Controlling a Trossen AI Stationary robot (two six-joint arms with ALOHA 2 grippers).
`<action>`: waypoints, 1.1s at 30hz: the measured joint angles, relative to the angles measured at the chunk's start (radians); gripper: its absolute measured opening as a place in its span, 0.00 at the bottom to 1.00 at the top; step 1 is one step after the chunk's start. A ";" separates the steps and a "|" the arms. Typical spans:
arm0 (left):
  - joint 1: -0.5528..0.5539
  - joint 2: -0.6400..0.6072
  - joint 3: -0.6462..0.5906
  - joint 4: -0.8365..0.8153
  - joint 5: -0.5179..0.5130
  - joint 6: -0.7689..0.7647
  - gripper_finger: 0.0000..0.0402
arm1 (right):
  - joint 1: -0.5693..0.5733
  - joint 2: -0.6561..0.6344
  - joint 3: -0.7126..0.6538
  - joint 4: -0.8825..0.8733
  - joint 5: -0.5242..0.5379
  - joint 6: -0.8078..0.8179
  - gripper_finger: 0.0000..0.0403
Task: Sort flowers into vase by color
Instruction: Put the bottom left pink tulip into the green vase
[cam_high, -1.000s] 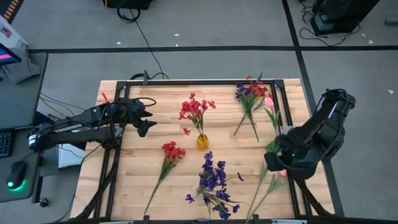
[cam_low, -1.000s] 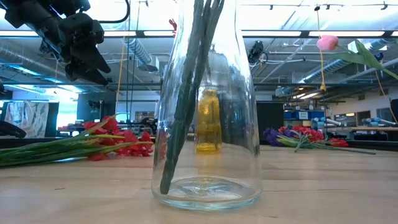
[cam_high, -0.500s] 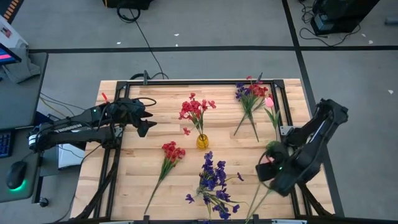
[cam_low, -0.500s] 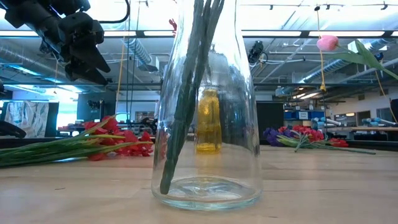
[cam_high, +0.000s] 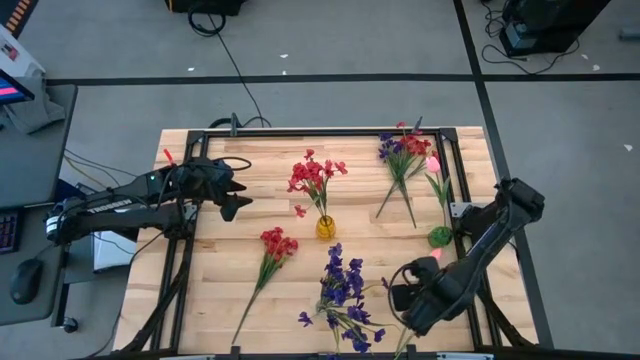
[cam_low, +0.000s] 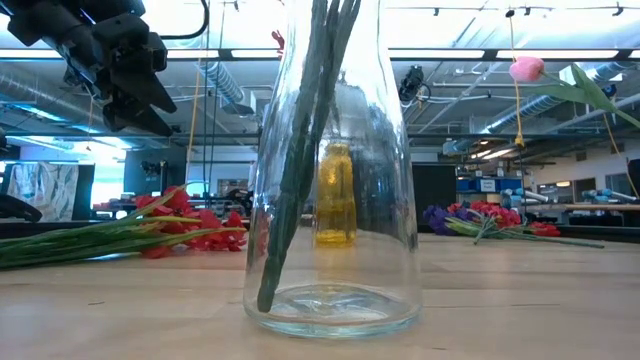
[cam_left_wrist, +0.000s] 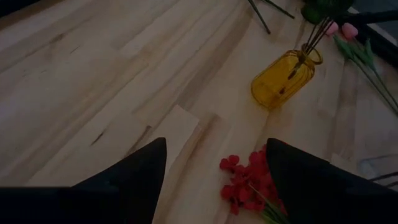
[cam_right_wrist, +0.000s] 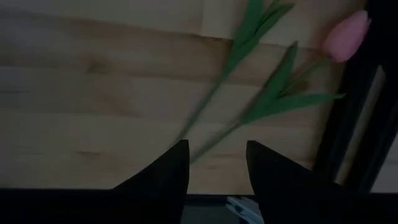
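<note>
**Meanwhile, flowers spread across the table, both grippers empty**

Leftmost, the left gripper (cam_high: 236, 190) hangs above the table's (cam_high: 220, 300) left half, its fingers (cam_left_wrist: 134, 177) spread apart with nothing between them; the low view shows it raised high over the wood. Just right of it and nearer the front edge lies a red sprig (cam_high: 277, 243), its stem running toward the front-left. At the middle stands a small yellow vase (cam_high: 326, 227) holding red blooms (cam_high: 314, 176). In front of that vase, purple blooms (cam_high: 342, 290) rise from a clear glass vase (cam_low: 331, 200) whose green stems (cam_low: 300, 150) fill the low view. Farther right, near the back edge, a mixed bunch of purple and red flowers (cam_high: 400, 150) lies flat, with a pink tulip (cam_high: 433, 164) just beside it. At the front right, the right gripper (cam_high: 405, 297) hovers well above the table, fingers (cam_right_wrist: 161, 177) parted and empty, over pink tulip stems (cam_right_wrist: 249, 112) lying on the wood; one pink bud (cam_right_wrist: 347, 36) shows close to the table's dark frame (cam_right_wrist: 348, 137).
</note>
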 joint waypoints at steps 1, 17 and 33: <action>0.000 0.000 0.000 0.000 0.000 -0.003 0.70 | -0.004 0.010 0.000 0.007 -0.001 0.002 0.42; 0.000 0.000 0.000 -0.001 0.040 -0.024 0.70 | -0.038 0.039 -0.114 0.164 0.006 0.044 0.42; 0.000 0.000 0.000 -0.001 0.047 -0.072 0.70 | -0.044 0.039 -0.282 0.287 0.013 0.103 0.42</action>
